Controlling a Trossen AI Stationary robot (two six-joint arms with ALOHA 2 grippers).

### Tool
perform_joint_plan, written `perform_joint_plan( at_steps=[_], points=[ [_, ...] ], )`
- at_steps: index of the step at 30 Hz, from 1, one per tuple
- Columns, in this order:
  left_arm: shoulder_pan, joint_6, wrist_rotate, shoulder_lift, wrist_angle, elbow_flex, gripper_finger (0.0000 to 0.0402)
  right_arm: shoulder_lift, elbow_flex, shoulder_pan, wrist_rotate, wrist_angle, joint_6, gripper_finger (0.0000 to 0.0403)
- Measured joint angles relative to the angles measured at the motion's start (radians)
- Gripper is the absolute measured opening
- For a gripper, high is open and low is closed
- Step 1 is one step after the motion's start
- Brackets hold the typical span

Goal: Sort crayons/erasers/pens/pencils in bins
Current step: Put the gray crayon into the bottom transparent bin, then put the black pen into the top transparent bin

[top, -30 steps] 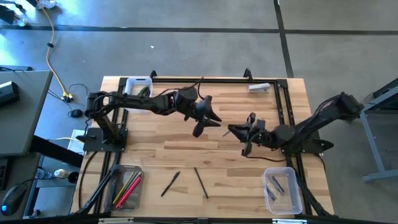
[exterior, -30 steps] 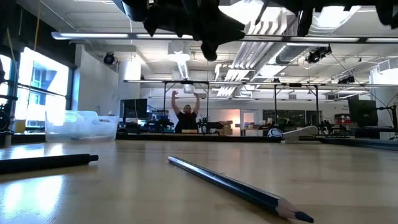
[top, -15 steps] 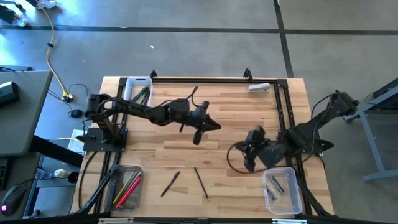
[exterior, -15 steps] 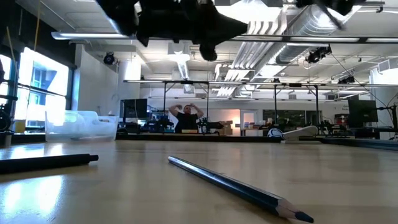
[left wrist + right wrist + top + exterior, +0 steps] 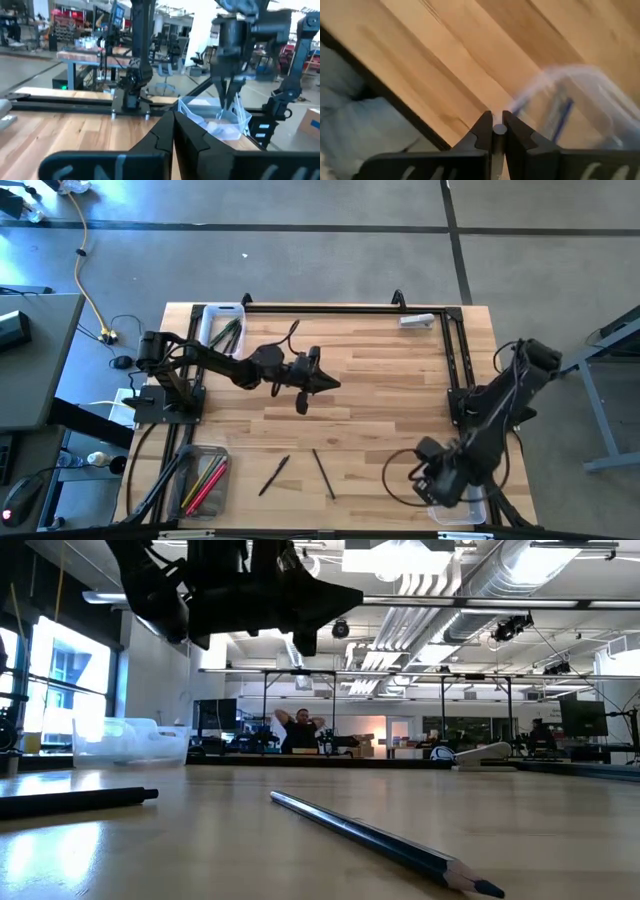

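1. Right tool (image 5: 497, 131) grips a grey stick (image 5: 498, 130) end-on, so its length is hidden, above a bin (image 5: 590, 107) at the bench (image 5: 390, 380) corner.
2. Left tool (image 5: 173, 131) is closed and empty over mid-bench.
3. Two sticks (image 5: 300, 470) lie near the front edge.

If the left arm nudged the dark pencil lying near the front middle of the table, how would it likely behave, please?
The dark pencil looks long, thin and straight, so it is probably stiff and light. Its slim shaft lies flat on the smooth wooden table, so a sideways push would likely roll or spin it. The sharpened tip could be fragile.
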Motion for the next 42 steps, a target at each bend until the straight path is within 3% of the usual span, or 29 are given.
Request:
perform_joint_plan(
  at_steps=[7,13,19,23,28,32,35,38,40,42],
  points=[
    [0.0,0.011,0.004,0.0,0.017,-0.006,0.0,0.091,-0.009,0.128,-0.011,-0.077,0.115,0.0004],
    [0.0,0.011,0.091,0.0,0.021,-0.006,0.0,0.086,-0.166,0.2,-0.012,0.046,0.208,0.0002],
    [0.0,0.002,0.124,0.0,0.008,-0.006,0.0001,0.084,-0.289,0.179,-0.028,0.178,0.207,0.0006],
    [0.0,-0.006,0.155,0.0,-0.06,-0.006,0.0004,0.084,-0.283,0.152,-0.102,0.164,0.178,0.0043],
    [-0.02,0.046,0.176,-0.003,-0.117,-0.006,0.0001,0.084,-0.177,0.135,-0.105,0.015,0.125,0.0116],
    [-0.053,0.102,0.099,-0.045,-0.233,-0.006,0.0,0.084,-0.051,0.123,-0.097,-0.124,0.042,0.0145],
    [-0.1,0.165,-0.021,-0.114,-0.395,-0.005,0.0,0.082,0.029,0.109,0.009,-0.194,-0.08,0.013],
    [-0.168,0.177,-0.153,-0.19,-0.578,-0.005,0.0,0.065,0.043,0.077,0.212,-0.189,-0.228,0.0073],
    [-0.222,0.146,-0.241,-0.239,-0.686,-0.005,0.0,0.041,0.012,0.043,0.335,-0.125,-0.338,0.0026],
    [-0.28,0.087,-0.327,-0.286,-0.795,-0.005,0.0,0.009,-0.038,-0.005,0.424,0.01,-0.491,0.001]
  ],
)
